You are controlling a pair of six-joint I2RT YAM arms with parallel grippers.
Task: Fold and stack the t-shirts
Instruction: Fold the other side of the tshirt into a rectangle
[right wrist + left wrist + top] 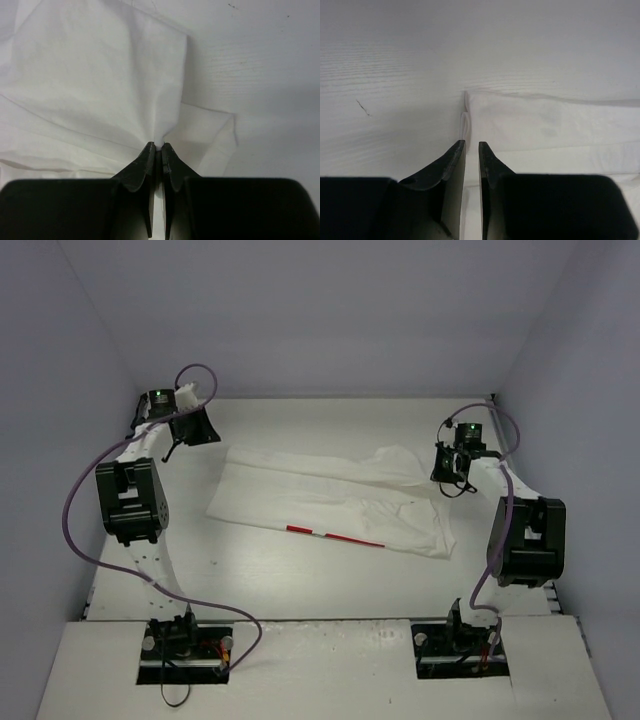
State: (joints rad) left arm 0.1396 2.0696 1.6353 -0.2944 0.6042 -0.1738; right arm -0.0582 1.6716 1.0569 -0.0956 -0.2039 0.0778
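Right gripper [156, 146] pinches the folded t-shirt [320, 490], print [335, 536] mostly hidden

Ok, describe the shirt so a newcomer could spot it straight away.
Centred on the white table lies a half-folded white t-shirt, one end pinched by the right gripper. The thin red strip on its near edge sets it apart from the tabletop.

Light: bright, even, overhead.
Shadows: faint, soft on desk [300, 580].
Contrast: white shirt [330, 495] nearly merges with desk.
Wrist views: left pincer [471, 145], right pincer [156, 146] near-black, edges soft; desk grain sharp beyond.
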